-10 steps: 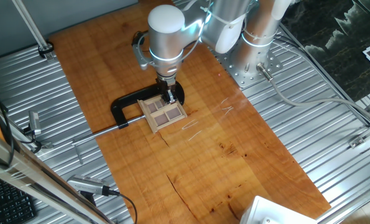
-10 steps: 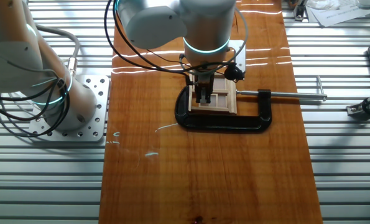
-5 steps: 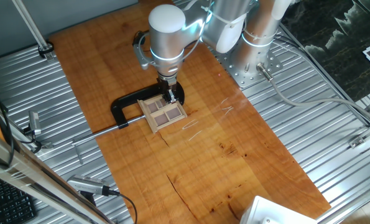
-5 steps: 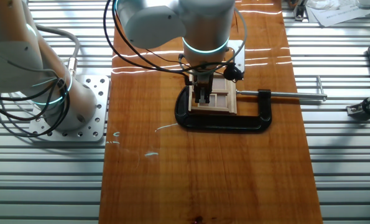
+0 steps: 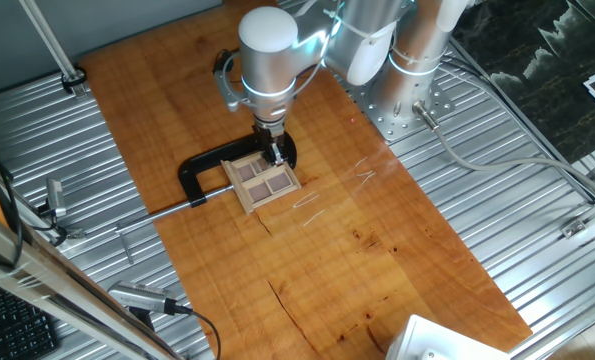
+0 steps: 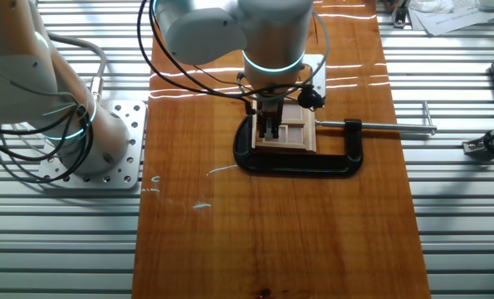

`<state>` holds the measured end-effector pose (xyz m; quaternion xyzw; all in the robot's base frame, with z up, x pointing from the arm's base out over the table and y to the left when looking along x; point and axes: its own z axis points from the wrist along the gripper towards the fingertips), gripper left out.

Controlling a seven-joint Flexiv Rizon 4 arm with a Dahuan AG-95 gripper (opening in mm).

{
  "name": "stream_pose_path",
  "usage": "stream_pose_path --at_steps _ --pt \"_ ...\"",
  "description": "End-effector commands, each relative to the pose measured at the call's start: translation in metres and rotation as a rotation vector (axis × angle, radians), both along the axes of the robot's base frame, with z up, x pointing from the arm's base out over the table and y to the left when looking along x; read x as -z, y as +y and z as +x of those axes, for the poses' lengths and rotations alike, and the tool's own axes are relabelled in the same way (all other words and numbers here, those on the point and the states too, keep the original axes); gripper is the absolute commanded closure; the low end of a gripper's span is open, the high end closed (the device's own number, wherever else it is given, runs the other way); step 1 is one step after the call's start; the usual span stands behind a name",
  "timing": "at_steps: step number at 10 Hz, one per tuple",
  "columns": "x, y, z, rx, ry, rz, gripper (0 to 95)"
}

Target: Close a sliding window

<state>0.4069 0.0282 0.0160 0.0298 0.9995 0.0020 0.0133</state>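
Almost nothing has moved vs. a sec ago: the gripper (image 6: 270, 133) sits at the same spot, maybe a hair higher in the other fixed view. The sliding window (image 5: 263, 180) lies flat on the wooden table (image 5: 377, 260), held inside the black C-clamp (image 6: 300, 162), whose screw rod runs off away from the arm base. The fingers (image 5: 274, 156) point straight down onto the window's end nearest the arm base, touching or just above the frame. Whether they're spread or pressed together I can't tell; too small, partly hidden by the wrist. The window's long axis runs from the fingers toward the clamp's screw side, so the sash prob. needs a push along that line.
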Motion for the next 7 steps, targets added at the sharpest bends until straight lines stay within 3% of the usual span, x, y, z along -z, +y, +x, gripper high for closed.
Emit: stream_pose_path --at_steps 1,7 --pt "0.0113 -0.0021 -0.0027 -0.004 0.003 0.003 95.0" --pt "0.0151 -0.0035 -0.0055 -0.004 0.009 0.003 95.0"
